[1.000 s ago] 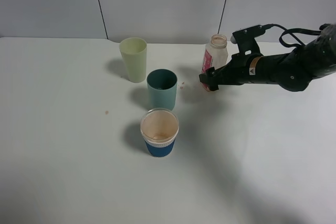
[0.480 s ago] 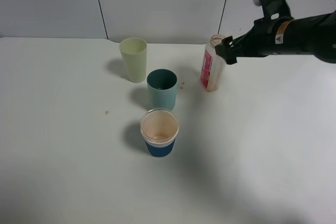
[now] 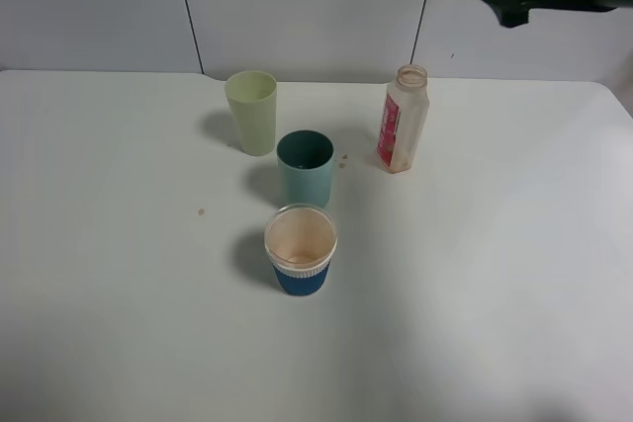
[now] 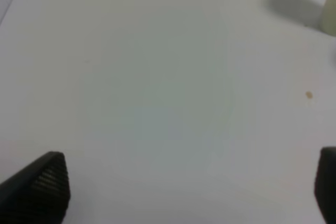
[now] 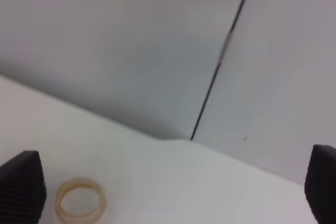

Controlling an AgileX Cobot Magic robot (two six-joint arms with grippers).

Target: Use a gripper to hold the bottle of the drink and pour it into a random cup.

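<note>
Standing upright on the white table, toward its far edge and right of the middle, the bottle of the drink is a small clear squarish plastic bottle with a wide neck and no cap. A pink-red label covers the side facing the cups; its printing is too small to read. A thin orange-brown trace shows at the bottle's base, and how much liquid it holds cannot be told. In the right wrist view only its open amber-tinted rim shows.

To the left of the bottle, the dark teal-green cup stands upright near the table's middle; its inside is dark and its contents cannot be made out. Behind it and further left, nearer the far edge, a pale yellow-green tumbler stands upright, its inside pale and seemingly bare. Toward the near edge from the teal cup, a clear cup with a blue sleeve shows a cloudy pinkish-brown film on its inner wall. The three cups are near one another without touching. A few small brown specks lie on the table around them.

The right gripper is raised high above the far right corner, well apart from the bottle, its dark ribbed fingers spread wide with nothing between them. The left gripper hangs over bare table, fingers wide apart, holding nothing.
</note>
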